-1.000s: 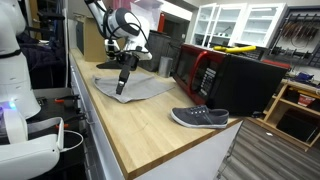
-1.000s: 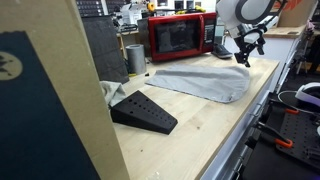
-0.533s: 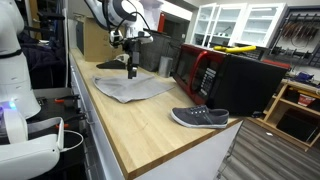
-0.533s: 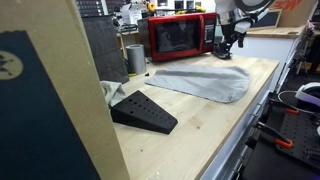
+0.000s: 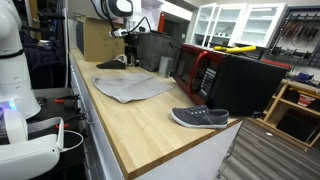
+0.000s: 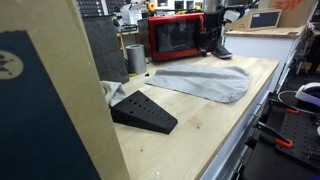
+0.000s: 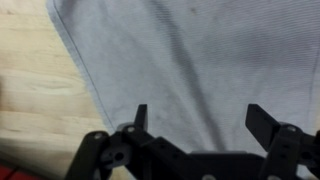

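Note:
A grey cloth (image 5: 132, 88) (image 6: 205, 82) lies spread flat on the wooden countertop (image 5: 150, 125). My gripper (image 5: 129, 50) (image 6: 214, 42) hangs well above the cloth's far end, pointing down. In the wrist view the gripper (image 7: 200, 112) is open, its two dark fingers wide apart with nothing between them. Below it the cloth (image 7: 190, 50) fills most of the picture, with bare wood showing along the left side.
A grey slip-on shoe (image 5: 200, 118) lies near the counter's near end. A red microwave (image 5: 205, 70) (image 6: 180, 37) stands at the back. A black wedge-shaped block (image 6: 145, 112) and a metal cup (image 6: 135, 58) sit past the cloth. A cardboard box (image 5: 95, 40) stands behind.
The gripper has lifted from just above the cloth to well over it, moving toward the back of the counter. It stays open. The cloth has not moved.

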Robot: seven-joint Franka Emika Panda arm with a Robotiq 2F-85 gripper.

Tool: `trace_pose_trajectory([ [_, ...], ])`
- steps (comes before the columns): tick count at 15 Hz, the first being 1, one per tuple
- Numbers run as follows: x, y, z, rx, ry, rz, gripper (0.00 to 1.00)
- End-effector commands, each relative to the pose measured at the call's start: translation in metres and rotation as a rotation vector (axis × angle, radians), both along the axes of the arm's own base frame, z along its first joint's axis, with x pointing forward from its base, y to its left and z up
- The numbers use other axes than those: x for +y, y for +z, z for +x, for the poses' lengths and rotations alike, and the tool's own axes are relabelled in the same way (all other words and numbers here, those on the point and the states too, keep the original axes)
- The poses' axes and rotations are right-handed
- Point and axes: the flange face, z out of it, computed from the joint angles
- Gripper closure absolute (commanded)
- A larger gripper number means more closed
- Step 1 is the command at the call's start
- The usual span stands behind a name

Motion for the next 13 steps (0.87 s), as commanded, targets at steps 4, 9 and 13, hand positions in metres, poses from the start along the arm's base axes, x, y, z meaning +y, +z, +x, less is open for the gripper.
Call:
trace_pose_trajectory([
  [4,0.032,0.016,0.017,0.055,0.311,0.221,0.00],
  [9,0.031,0.011,0.011,0.058,0.289,0.208,0.00],
  [13,0.031,0.011,0.011,0.059,0.288,0.208,0.00],
])
